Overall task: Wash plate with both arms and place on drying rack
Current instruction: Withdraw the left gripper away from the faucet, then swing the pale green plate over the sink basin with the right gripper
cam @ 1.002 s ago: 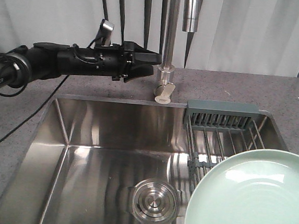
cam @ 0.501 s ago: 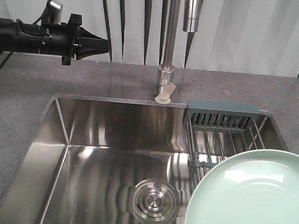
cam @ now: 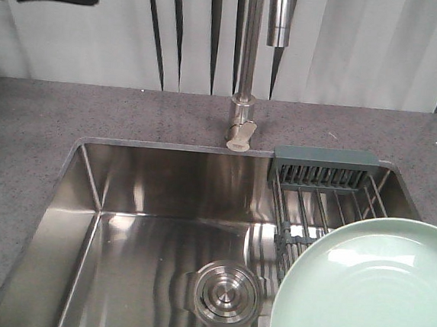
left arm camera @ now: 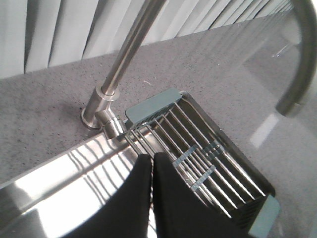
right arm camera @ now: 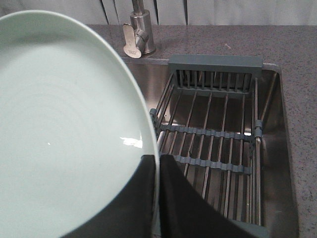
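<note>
One plate (right arm camera: 64,124): your right jaws clamp its rim, holding it by the drying rack (right arm camera: 213,133), ready for placing.
Left jaws: closed, empty, out of the way.

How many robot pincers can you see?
2. The left pincer is shut and empty, high up at the left. The right pincer is clamped on the rim of the mint-green plate, next to the drying rack. None seem hidden.

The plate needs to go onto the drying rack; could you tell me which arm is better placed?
Right. The right pincer grips the plate beside the drying rack; the left pincer is shut, empty and high above the sink.
</note>
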You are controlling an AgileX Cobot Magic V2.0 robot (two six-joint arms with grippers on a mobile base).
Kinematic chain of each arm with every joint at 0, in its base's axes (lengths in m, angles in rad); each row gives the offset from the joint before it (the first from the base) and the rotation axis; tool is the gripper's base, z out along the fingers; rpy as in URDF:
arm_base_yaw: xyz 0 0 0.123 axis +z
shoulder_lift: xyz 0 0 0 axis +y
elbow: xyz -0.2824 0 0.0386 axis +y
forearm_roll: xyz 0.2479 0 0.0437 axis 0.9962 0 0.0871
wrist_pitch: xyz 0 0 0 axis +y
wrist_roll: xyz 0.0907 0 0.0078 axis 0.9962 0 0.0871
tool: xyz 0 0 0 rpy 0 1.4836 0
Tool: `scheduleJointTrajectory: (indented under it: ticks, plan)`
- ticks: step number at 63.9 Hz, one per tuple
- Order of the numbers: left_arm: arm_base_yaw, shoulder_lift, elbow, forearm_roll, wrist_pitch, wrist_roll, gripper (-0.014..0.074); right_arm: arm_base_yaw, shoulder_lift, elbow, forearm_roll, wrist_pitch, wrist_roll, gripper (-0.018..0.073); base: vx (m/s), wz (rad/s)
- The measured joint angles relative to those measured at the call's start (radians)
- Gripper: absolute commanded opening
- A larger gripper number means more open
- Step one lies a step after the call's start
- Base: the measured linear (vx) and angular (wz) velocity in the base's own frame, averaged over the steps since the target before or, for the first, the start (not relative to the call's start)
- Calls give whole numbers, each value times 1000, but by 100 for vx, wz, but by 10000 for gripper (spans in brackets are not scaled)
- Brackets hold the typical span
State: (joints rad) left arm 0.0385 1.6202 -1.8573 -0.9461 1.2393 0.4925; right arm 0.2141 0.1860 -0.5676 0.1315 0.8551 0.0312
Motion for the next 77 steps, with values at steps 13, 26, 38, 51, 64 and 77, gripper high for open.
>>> scheduleJointTrajectory:
  ticks: [13, 26, 38, 51, 64, 77]
  plan:
    - [0, -267, 34, 112, 14, -10, -6, 0, 0, 0, -1, -1, 0, -2, 0, 0]
    - [0, -542, 279, 124, 16, 29, -6, 0, 0, 0, 0, -4, 0, -2, 0, 0]
    - [0, -832, 624, 127, -126, 95, -6, 0, 5, 0, 10, -17, 7, -2, 0, 0]
    - [0, -1122, 979, 128, -276, 117, -6, 0, 180, -30, 11, -42, 30, -2, 0, 0]
    - [0, -1290, 1176, 130, -370, 122, -6, 0, 469, -133, 12, -41, -7, -2, 0, 0]
    - [0, -1354, 1266, 135, -431, 136, -6, 0, 722, -192, 171, -42, -212, -2, 0, 0]
